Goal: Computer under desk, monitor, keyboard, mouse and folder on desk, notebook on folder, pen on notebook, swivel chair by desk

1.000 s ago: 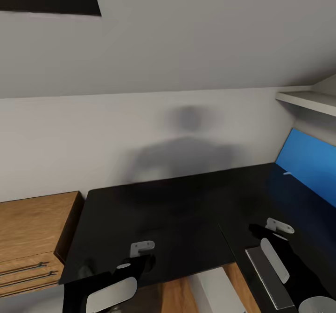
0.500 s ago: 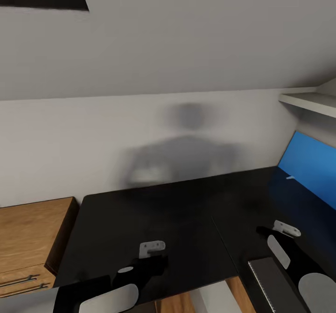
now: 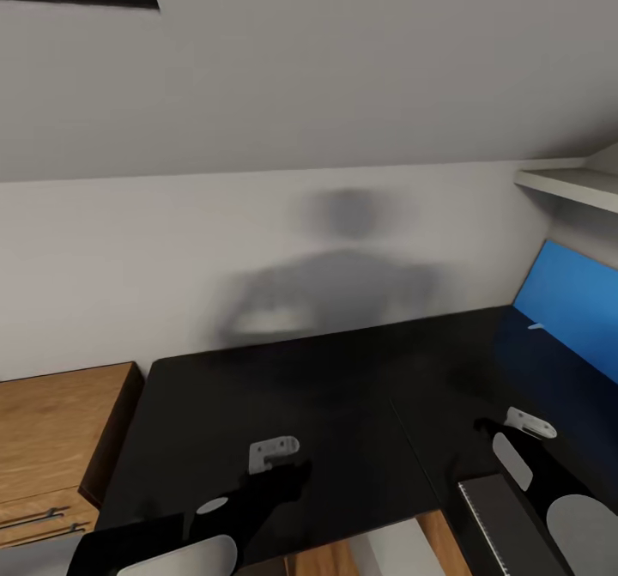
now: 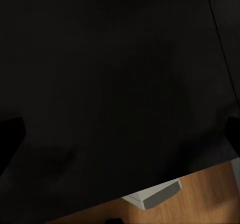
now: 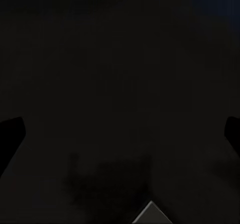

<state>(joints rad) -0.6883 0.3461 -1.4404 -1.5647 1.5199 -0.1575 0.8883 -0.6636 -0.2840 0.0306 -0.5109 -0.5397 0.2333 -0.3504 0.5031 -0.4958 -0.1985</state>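
Since the whole head view has slid a little against a second ago, the robot itself has moved, not the things.
Room: sloped white ceiling over a white wall point(image 3: 103, 258), the robot's blurred shadow on it.
Counter point(image 3: 283, 387): glossy black, L-shaped, running from left to far right, where a blue panel point(image 3: 571, 297) backs it. The part in view is mostly bare.
Dresser point(image 3: 51, 421): light wood, touching the counter's left end.
Computer point(image 3: 378, 554): pale grey, on the floor under the counter's near edge, where the task wants it.
Grey slab point(image 3: 506, 529): flat on the near right of the counter, under the right arm. The notebook, by its spiral binding.
Pale sliver point(image 3: 534, 327): by the blue panel, too small to name.
Left claw point(image 3: 283, 473): released, empty, above a bare stretch of the counter.
Right claw point(image 3: 498, 434): released, empty, far side of the slab.
Meaning: likely squaring up to the counter. Nothing gripped, so the arranging is not yet begun.
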